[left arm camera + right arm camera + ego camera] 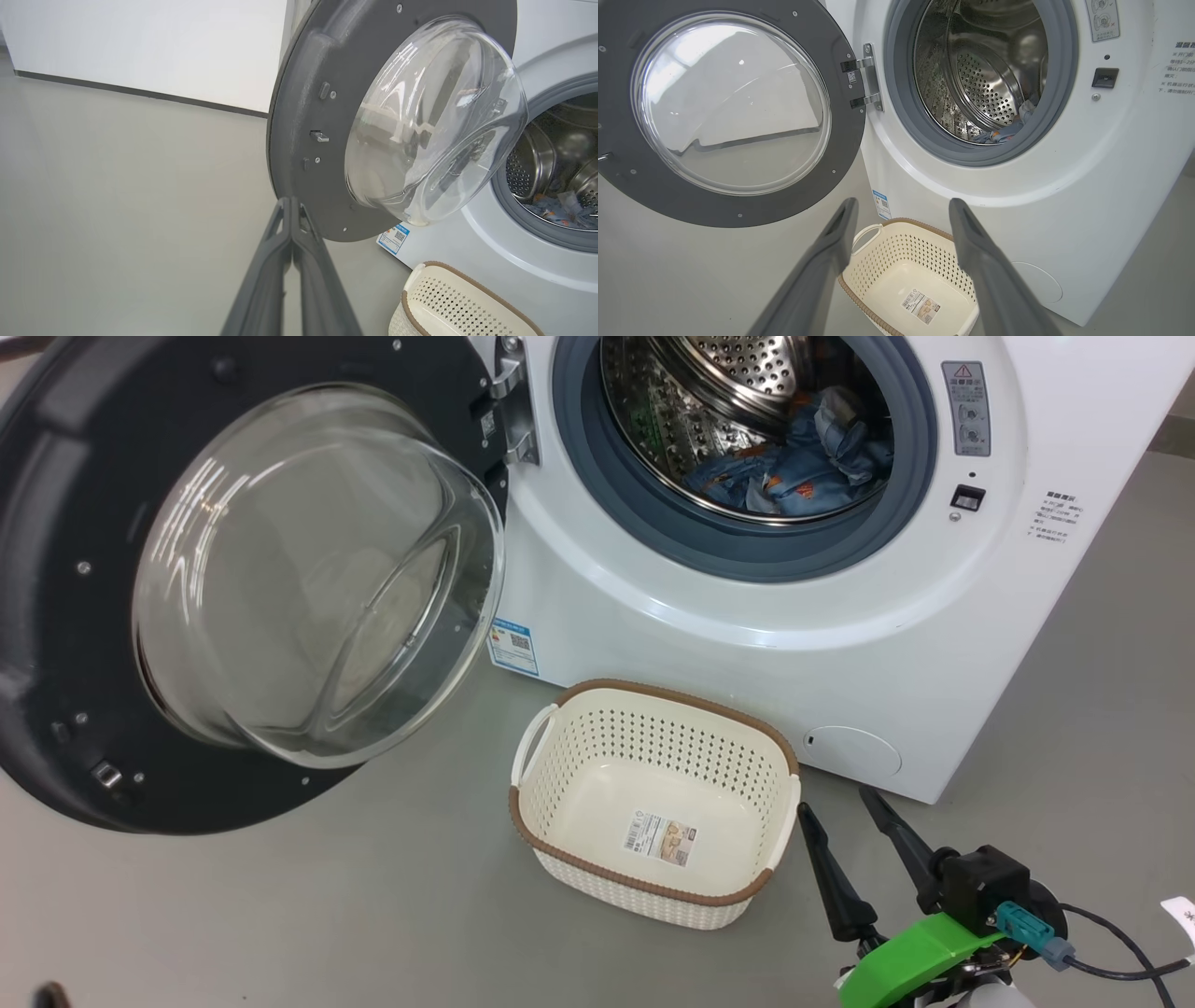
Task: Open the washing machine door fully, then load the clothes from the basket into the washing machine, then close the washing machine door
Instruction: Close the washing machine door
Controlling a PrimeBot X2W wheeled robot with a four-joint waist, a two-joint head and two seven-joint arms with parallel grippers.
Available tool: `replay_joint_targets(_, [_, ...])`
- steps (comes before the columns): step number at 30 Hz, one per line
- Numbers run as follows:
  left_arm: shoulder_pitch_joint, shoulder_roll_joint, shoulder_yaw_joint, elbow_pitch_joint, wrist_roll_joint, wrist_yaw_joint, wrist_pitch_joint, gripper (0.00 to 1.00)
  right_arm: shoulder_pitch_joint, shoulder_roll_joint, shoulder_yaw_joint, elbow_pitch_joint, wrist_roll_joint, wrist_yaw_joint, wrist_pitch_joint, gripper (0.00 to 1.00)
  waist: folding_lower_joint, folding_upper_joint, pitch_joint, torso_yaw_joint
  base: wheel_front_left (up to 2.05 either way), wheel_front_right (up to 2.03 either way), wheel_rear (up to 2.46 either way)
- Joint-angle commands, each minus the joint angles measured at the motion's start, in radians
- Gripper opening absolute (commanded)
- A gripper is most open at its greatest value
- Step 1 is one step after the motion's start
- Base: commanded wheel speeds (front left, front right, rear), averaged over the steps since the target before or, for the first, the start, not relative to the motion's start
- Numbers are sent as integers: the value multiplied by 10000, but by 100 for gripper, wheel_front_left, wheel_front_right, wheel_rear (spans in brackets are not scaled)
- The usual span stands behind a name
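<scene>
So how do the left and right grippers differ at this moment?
The left gripper is shut, fingers pressed together; the right gripper is open, fingers wide apart. The left gripper points at the lower rim of the washing machine door; the right gripper points toward the empty basket in front of the washing machine. Both hold nothing.

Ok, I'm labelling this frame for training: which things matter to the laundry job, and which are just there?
Job: washing machine; washing machine door, open; clothes, inside the machine; basket, empty; left gripper, shut; right gripper, open.

Just there: energy sticker; filter cap; warning label; grey floor.
</scene>
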Motion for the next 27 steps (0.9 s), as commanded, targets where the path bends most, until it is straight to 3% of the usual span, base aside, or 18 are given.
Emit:
replay_joint_targets(1, [-607, 122, 546, -257, -8, -135, -51, 0, -308, 19, 191, -228, -90, 16, -48, 100, 0, 0, 24, -11, 0, 0, 0])
replay_joint_targets(13, [-3259, 205, 2603, 580, -594, -1431, -51, 0, -186, 19, -80, -470, -330, 16, 47, 100, 0, 0, 606, 9, 0, 0, 0])
replay_joint_targets(19, [-4950, 900, 3109, 2110, -1410, -1806, -51, 0, -184, 19, -198, -756, -464, 16, 234, 100, 0, 0, 1015, -17, 0, 0, 0])
replay_joint_targets(27, [-6657, 1849, 3197, 3658, -1790, -1937, -51, 0, -321, 19, -273, -1285, -696, 16, 570, 100, 0, 0, 1812, -315, 0, 0, 0])
